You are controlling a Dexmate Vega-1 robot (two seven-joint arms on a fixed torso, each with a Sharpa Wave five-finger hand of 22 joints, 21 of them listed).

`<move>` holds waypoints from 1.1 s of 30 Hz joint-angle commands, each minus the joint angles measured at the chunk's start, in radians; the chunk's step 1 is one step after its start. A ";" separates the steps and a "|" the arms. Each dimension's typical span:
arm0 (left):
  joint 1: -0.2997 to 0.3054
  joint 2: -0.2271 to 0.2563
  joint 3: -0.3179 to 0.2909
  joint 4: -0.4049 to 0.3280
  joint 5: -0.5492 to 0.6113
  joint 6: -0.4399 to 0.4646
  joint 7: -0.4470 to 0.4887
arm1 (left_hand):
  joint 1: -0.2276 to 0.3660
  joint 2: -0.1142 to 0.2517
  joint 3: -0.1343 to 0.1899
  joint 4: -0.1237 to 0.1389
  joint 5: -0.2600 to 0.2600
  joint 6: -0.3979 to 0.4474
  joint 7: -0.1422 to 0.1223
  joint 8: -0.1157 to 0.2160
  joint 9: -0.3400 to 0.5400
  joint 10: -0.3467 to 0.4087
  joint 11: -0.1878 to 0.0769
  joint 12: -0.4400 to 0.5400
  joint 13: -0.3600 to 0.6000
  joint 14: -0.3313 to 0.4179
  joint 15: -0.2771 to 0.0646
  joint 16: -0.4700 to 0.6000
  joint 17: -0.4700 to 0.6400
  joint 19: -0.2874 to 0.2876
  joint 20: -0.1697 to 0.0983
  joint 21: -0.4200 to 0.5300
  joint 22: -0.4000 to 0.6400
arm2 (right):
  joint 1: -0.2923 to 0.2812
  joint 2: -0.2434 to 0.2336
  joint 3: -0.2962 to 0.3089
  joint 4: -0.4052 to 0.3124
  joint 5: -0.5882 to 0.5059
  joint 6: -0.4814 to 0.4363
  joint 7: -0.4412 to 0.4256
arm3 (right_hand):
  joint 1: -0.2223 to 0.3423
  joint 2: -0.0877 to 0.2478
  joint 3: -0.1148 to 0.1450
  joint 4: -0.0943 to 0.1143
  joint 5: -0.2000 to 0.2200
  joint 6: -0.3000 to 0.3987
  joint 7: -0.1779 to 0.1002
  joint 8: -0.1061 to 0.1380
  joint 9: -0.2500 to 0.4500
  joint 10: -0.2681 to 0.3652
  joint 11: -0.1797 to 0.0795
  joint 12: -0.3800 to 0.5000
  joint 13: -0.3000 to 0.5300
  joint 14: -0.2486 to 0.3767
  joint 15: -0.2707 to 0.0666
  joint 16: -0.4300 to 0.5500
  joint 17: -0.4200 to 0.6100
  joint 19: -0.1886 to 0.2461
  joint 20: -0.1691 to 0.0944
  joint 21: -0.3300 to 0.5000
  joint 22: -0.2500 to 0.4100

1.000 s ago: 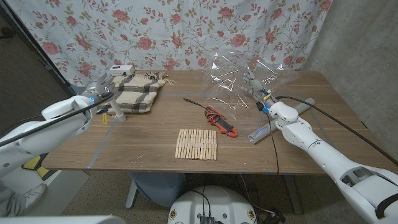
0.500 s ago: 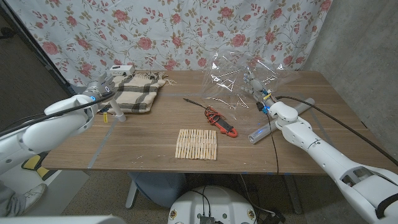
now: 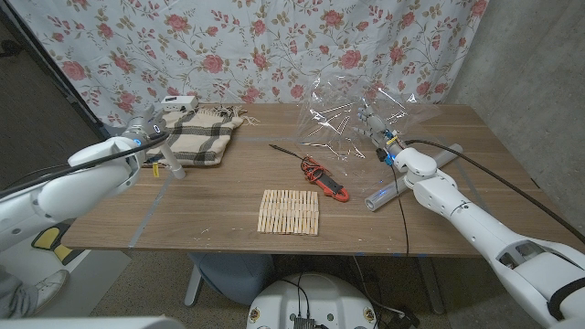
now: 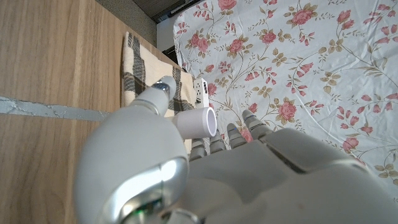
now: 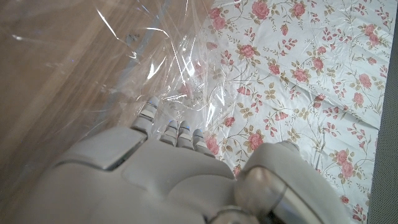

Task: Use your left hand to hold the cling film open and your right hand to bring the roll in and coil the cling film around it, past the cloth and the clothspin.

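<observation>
My left hand [image 3: 142,135] hovers at the table's left edge, next to the plaid cloth [image 3: 201,132]. It is open around a white roll [image 3: 170,163] that slants down to the tabletop. In the left wrist view the roll's open end [image 4: 196,122] sits between the thumb and fingers of that hand [image 4: 186,168], with the cloth [image 4: 140,68] beyond. My right hand [image 3: 386,139] holds up a crumpled sheet of clear cling film [image 3: 343,119] at the back right. Its fingers [image 5: 177,134] reach into the film [image 5: 124,68]. A row of wooden clothespins [image 3: 290,212] lies at the front middle.
A second pale tube [image 3: 388,189] lies on the table beside my right forearm. A red and black clamp meter [image 3: 331,181] with a black lead sits near the middle. A white power strip [image 3: 178,102] lies behind the cloth. A floral curtain hangs behind the table.
My left hand and the white roll have hardly moved. The right hand and the film have hardly moved.
</observation>
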 commanded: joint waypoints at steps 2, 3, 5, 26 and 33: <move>-0.055 0.047 0.076 0.020 -0.022 0.046 -0.012 | -0.001 -0.012 -0.010 0.002 0.003 0.009 -0.002 0.001 0.005 0.012 -0.001 0.008 0.003 0.007 0.001 0.003 0.003 0.001 0.002 0.003 0.002 | 0.017 0.014 -0.006 0.032 -0.002 0.011 0.012 | 0.002 0.006 -0.005 -0.005 0.000 -0.002 -0.001 0.000 0.001 -0.003 0.004 0.003 0.003 -0.007 0.001 0.004 0.001 -0.005 0.004 0.005 0.004; -0.061 0.051 0.085 0.022 -0.023 0.050 -0.010 | -0.002 -0.012 -0.012 0.002 0.003 0.009 -0.001 0.001 0.005 0.013 0.000 0.008 0.003 0.007 0.002 0.003 0.003 0.001 0.002 0.003 0.002 | 0.017 0.014 -0.006 0.032 -0.002 0.011 0.011 | 0.001 0.006 -0.005 -0.005 0.000 -0.001 -0.001 0.000 0.001 -0.003 0.005 0.003 0.003 -0.007 0.001 0.004 0.001 -0.005 0.004 0.005 0.004; -0.072 0.059 0.101 0.025 -0.026 0.058 -0.013 | -0.003 -0.013 -0.014 0.003 0.003 0.010 -0.001 0.001 0.005 0.014 0.002 0.008 0.003 0.007 0.001 0.003 0.003 0.001 0.003 0.003 0.002 | 0.016 0.014 -0.005 0.031 -0.002 0.009 0.008 | 0.002 0.006 -0.005 -0.005 0.000 -0.002 -0.001 0.000 0.001 -0.003 0.005 0.003 0.003 -0.007 0.001 0.004 0.001 -0.005 0.004 0.005 0.004; -0.166 0.141 0.240 0.041 -0.071 0.138 -0.020 | -0.029 -0.021 -0.044 0.014 -0.002 0.034 0.001 -0.002 0.005 0.037 0.001 0.017 0.006 0.040 -0.008 0.010 0.005 0.010 0.001 0.005 0.004 | 0.021 0.020 -0.008 0.043 -0.002 0.004 0.005 | 0.001 0.007 -0.005 -0.007 0.000 0.002 -0.002 0.001 0.001 -0.002 0.004 0.004 0.003 -0.007 0.001 0.004 0.001 -0.006 0.003 0.005 0.004; -0.190 0.160 0.272 0.041 -0.083 0.156 -0.024 | -0.033 -0.019 -0.053 0.015 -0.003 0.050 0.001 0.000 0.005 0.053 -0.005 0.024 0.009 0.062 -0.012 0.015 0.007 0.013 0.001 0.005 0.004 | 0.023 0.023 -0.009 0.048 0.000 0.004 0.008 | 0.001 0.008 -0.004 -0.007 0.000 0.002 -0.003 0.001 0.001 -0.003 0.005 0.003 0.003 -0.007 0.001 0.004 0.001 -0.007 0.004 0.005 0.004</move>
